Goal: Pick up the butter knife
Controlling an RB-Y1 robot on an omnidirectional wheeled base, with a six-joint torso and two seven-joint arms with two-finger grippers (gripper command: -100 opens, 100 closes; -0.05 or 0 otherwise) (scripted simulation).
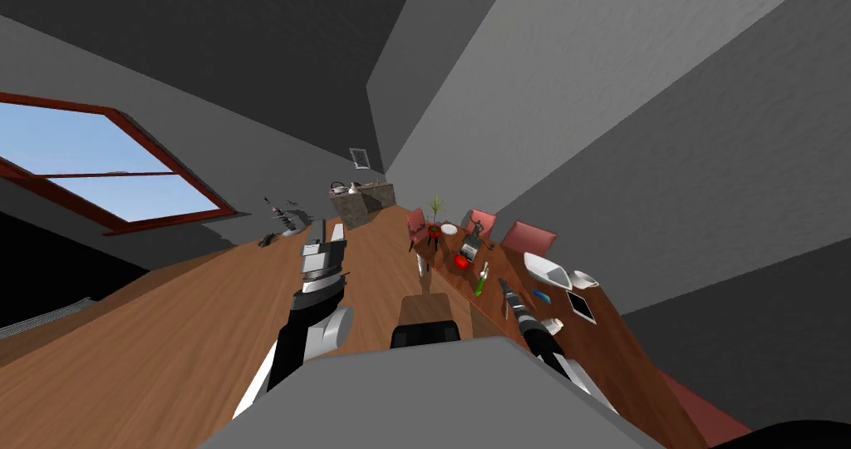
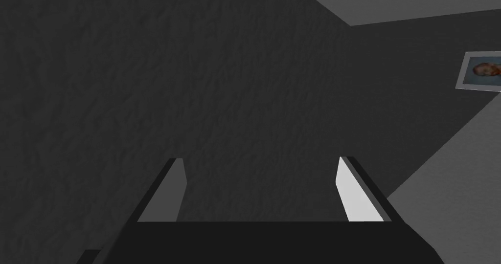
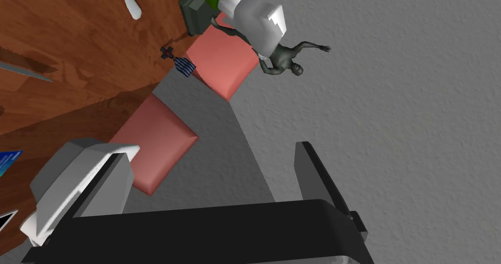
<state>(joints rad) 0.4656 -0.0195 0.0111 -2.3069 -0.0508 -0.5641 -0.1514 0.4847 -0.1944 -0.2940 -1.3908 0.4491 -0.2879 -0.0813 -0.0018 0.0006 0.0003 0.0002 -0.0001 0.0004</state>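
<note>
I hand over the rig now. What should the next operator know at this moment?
Left gripper: open, empty, raised away from the table.
Right gripper: open, empty, over the table beside the green bottle.
Knife: lying flat on the table, apart from the right gripper, untouched.
Done: nothing gripped yet.
Left: line up on the knife, lower, grip, lift.

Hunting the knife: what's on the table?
On the table: green bottle, red fruit, white bowl, blue item, dark tablet, and a thin grey blade, maybe the knife. My right arm covers part of the near end.
</note>
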